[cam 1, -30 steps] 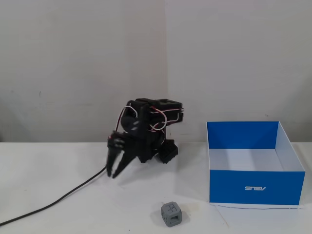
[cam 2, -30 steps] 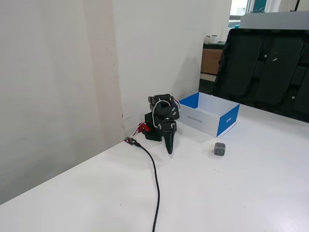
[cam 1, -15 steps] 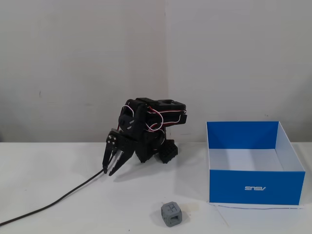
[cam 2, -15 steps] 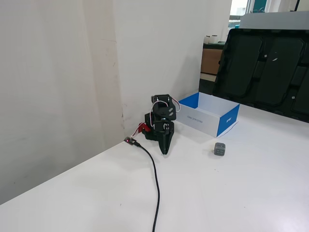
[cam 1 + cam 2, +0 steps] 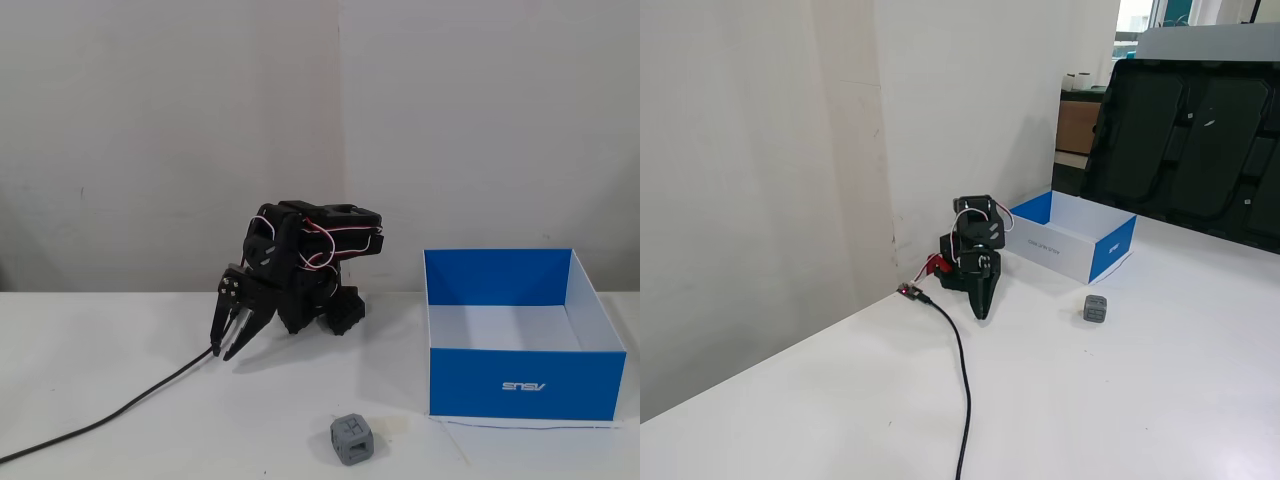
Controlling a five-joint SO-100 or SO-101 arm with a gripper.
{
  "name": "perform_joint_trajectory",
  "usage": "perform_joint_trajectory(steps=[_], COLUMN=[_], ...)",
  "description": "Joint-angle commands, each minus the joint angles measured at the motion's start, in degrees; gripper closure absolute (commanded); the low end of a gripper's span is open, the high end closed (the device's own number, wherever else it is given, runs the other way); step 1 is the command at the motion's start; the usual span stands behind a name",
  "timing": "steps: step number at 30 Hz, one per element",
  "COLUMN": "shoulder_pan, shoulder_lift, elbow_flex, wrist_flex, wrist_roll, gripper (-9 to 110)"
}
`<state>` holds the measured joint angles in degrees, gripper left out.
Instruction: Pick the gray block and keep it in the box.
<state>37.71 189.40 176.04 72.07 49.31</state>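
I am seeing a black cable (image 5: 120, 408) trailing across the white table (image 5: 150, 440) toward the lower left of one fixed view. In the other fixed view, large black trays (image 5: 1185, 140) are leaning at the upper right, beside a brown cardboard carton (image 5: 1078, 125).

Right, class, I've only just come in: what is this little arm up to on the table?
A small black robot arm sits folded by the wall, its end effector pointing down near the table with nothing in it. The gray block lies alone on the white table, in front of the blue box and apart from it. The box looks empty. No pickup has started.
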Motion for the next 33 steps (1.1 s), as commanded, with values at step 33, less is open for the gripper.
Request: perform_joint_trajectory(steps=[33], shoulder_pan=[-17.75], shoulder_lift=[7.03], elbow_flex=[3.69], wrist_flex=[-24.17], wrist_roll=[-34.80], gripper=[94])
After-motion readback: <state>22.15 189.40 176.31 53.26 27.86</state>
